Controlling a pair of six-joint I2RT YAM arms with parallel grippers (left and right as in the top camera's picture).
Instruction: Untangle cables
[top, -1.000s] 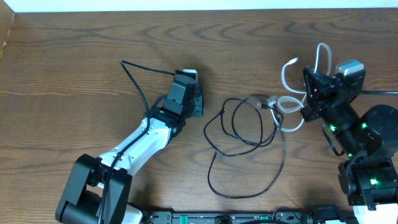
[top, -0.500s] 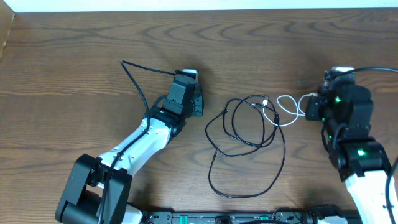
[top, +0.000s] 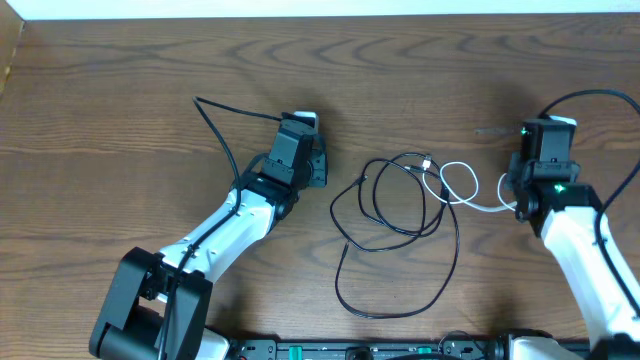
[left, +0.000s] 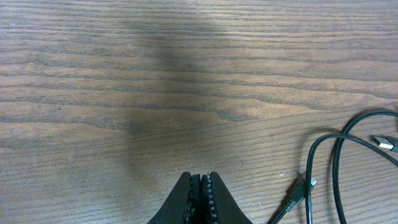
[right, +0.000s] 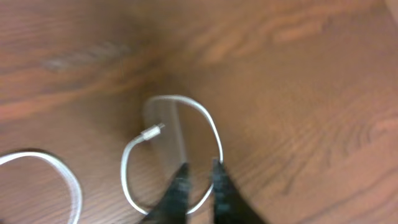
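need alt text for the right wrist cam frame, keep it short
The right hand has its two dark fingers slightly apart over a loop of the white cable on the brown wooden table. The cable's small plug end points into the loop. The picture is blurred.

no readable text, labels or numbers anywhere
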